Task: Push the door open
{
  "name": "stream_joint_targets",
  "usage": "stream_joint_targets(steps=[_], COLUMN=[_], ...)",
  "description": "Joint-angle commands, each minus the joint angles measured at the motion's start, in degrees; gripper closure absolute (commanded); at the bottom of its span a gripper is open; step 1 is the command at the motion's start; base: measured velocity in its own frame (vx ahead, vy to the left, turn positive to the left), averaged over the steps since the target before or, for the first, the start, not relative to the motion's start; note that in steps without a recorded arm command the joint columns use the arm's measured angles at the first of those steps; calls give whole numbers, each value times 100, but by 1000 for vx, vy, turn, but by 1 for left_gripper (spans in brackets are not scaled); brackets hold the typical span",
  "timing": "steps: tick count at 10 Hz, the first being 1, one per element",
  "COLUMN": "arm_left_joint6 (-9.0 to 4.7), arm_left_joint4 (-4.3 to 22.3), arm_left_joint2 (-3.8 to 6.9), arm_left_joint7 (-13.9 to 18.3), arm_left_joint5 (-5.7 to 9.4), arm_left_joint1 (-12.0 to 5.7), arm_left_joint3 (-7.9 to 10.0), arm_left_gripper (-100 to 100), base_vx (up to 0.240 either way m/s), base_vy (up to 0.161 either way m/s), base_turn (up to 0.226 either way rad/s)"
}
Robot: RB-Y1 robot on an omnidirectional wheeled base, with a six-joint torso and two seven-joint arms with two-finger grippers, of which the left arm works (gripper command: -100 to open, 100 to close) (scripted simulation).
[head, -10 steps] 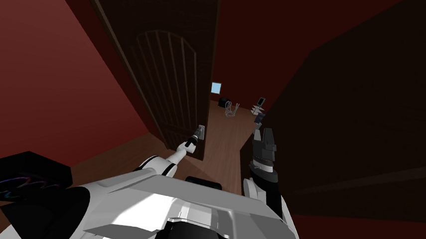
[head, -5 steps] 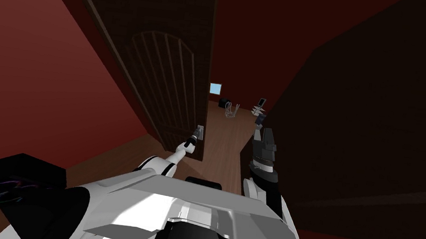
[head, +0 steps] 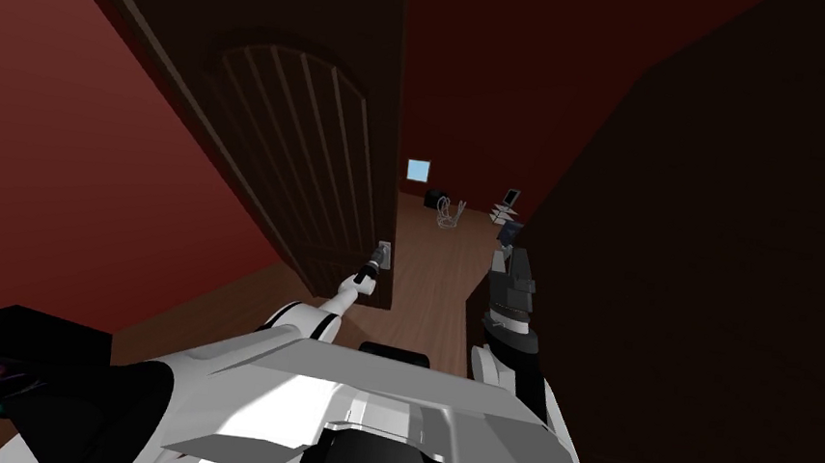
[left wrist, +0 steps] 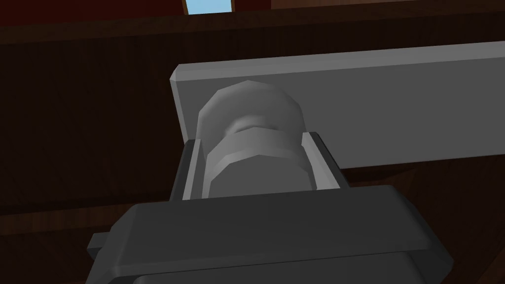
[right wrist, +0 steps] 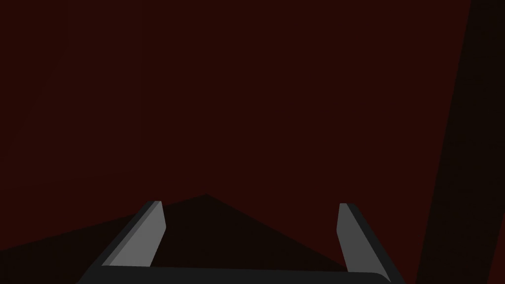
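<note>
At the free edge of the door (head: 293, 152), the left gripper (left wrist: 254, 148) is closed around the grey knob (left wrist: 249, 111), the door spreading leftward from it; the open right gripper (right wrist: 249, 203) stands farther from the door.

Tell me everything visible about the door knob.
The knob is plain grey, round and faceted, with a narrower neck. It stands out from a flat grey plate near the free edge of the dark brown door. The left claw is shut on it, its fingers pressing both sides.

brown floor (head: 429, 284) carries distant clutter (head: 448, 211)
</note>
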Motion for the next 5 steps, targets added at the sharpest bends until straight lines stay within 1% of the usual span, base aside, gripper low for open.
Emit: stream_joint_targets(steps=[1,2,3,4,5], arm_left_joint6=[9,9,9,14,14], arm_left_joint4=[-21,-21,-21,-14,54], arm_left_joint2=[77,77,77,108,108], arm_left_joint7=[-83,-83,-83,-165,-165], arm_left_joint5=[48,48,48,100,100], arm_left_joint1=[-3,-3,-3,-3,-3], arm_left_joint3=[148,148,148,293,293], arm_left_gripper=[100,100,100,100,100], base_vx=[194,103,28,121,145], base_vy=[-101,-65,-9,-71,-86], base_turn=[82,34,-13,59,50])
